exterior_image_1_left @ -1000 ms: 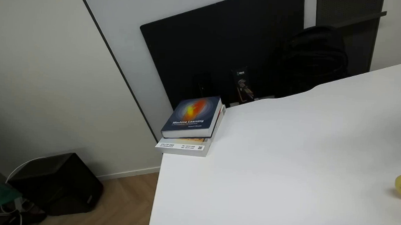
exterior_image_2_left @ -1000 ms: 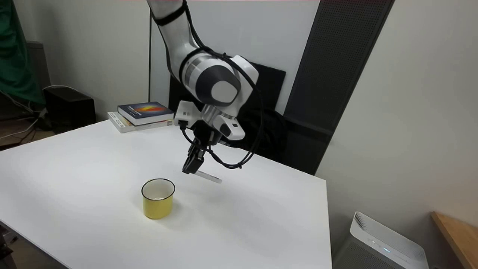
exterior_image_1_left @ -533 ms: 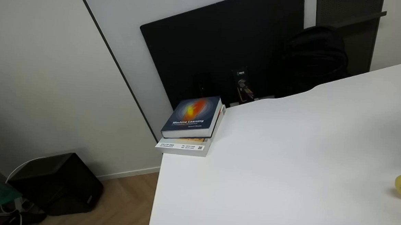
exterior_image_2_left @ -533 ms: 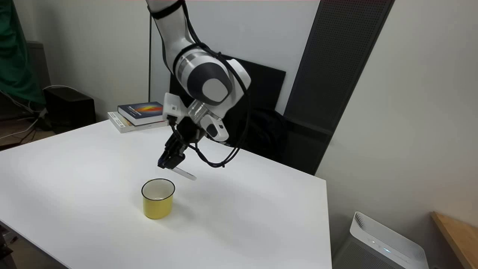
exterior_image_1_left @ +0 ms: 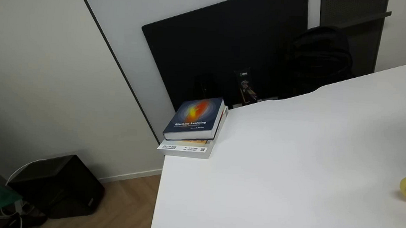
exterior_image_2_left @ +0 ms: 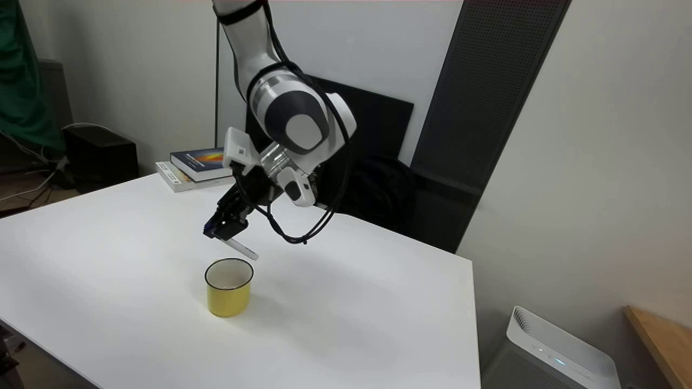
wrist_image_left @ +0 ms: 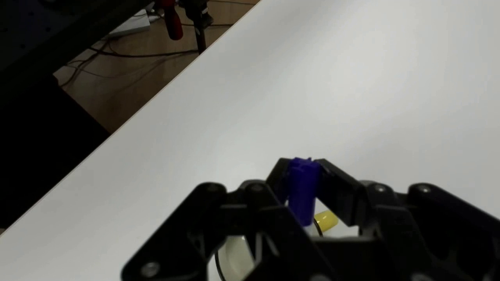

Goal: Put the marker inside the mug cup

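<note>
As the mug (exterior_image_2_left: 229, 298) stands mouth-up on the bench (exterior_image_2_left: 351, 324), I hold the marker (exterior_image_2_left: 241, 249) by its blue end, my pincer (wrist_image_left: 302, 168) closed, presumably so its pale length, slanting near the rim, enters first.

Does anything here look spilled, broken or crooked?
Nothing looks spilled or broken. Crooked, though: the marker slants in the gripper rather than hanging upright, and the blue Machine Learning book sits slightly askew on the white book or box beneath.
</note>
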`<act>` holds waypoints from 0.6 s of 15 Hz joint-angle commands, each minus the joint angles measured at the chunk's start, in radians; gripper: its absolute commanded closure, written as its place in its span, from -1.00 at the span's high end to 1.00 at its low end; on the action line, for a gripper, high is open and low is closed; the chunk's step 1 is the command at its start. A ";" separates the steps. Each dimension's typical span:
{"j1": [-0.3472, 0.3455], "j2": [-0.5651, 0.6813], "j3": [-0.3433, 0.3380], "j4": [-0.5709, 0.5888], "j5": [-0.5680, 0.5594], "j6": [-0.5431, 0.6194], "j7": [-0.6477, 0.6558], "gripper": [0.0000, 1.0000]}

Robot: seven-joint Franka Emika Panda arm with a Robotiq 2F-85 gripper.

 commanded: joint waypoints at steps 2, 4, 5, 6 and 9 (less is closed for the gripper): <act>-0.014 0.003 -0.004 -0.004 0.051 -0.066 0.006 -0.88; -0.022 0.016 -0.010 0.002 0.063 -0.085 -0.003 -0.88; -0.025 0.023 -0.011 0.004 0.067 -0.089 -0.009 -0.88; -0.028 0.033 -0.012 0.008 0.072 -0.092 -0.015 -0.88; -0.036 0.067 -0.013 0.023 0.083 -0.103 -0.025 -0.88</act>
